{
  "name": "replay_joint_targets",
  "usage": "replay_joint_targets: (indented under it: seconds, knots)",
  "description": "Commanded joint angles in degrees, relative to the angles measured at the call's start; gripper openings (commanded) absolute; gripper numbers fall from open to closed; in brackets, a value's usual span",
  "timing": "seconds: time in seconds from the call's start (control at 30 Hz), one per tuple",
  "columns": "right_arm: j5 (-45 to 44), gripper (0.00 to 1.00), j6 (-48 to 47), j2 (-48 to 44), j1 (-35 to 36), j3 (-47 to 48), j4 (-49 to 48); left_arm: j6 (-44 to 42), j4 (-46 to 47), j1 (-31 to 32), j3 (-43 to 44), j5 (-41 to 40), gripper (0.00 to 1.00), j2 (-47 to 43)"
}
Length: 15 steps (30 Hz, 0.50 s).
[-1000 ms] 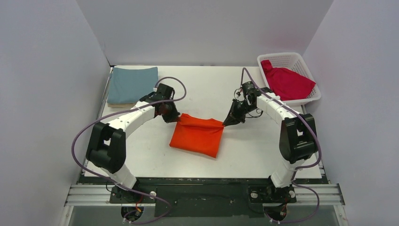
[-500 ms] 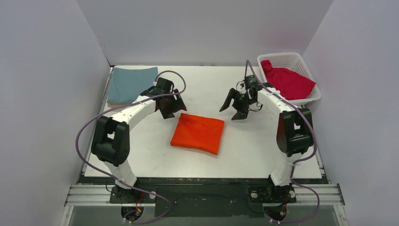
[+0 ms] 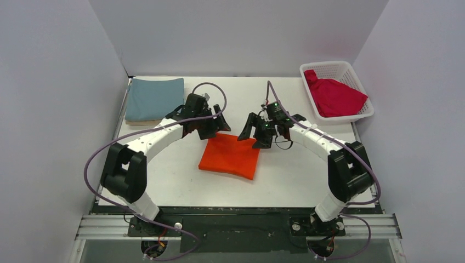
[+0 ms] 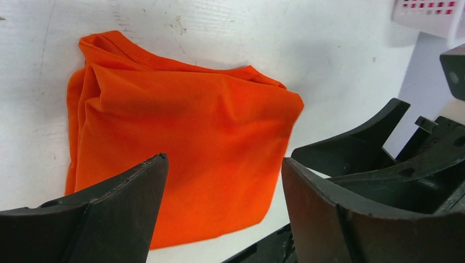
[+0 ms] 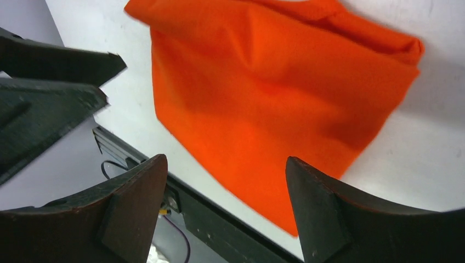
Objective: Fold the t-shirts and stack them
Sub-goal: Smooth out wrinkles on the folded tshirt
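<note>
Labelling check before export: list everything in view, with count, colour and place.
orange t-shirt: 1, bright orange, folded flat at table centre
teal-blue t-shirt: 1, dusty teal-blue, folded, far left corner of the table
red t-shirt: 1, crimson, bunched in the basket
basket: 1, white plastic lattice, far right corner
table: 1, white, walled on three sides
left arm: 1, white and black, reaching in from the near left
right arm: 1, white and black, reaching in from the near right
left end effector: 1, black, open, over the orange t-shirt's far left corner
right end effector: 1, black, open, over the orange t-shirt's far right corner
</note>
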<state>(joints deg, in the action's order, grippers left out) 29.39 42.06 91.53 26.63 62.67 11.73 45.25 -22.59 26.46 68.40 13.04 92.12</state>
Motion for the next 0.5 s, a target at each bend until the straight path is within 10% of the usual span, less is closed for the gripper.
replay_joint_targets:
  seconds: [0.0,0.47]
  knots:
    - [-1.3,0.73,3.2,6.7,-0.4,2.8,-8.4,-2.1,5.5,-0.2,2.8,3.1,0.86,7.2]
    - [-8.0,0.67,1.6,27.1,-7.4,3.9,-10.0,-1.6,0.9,-4.8,5.9,-5.2,0.84,26.4]
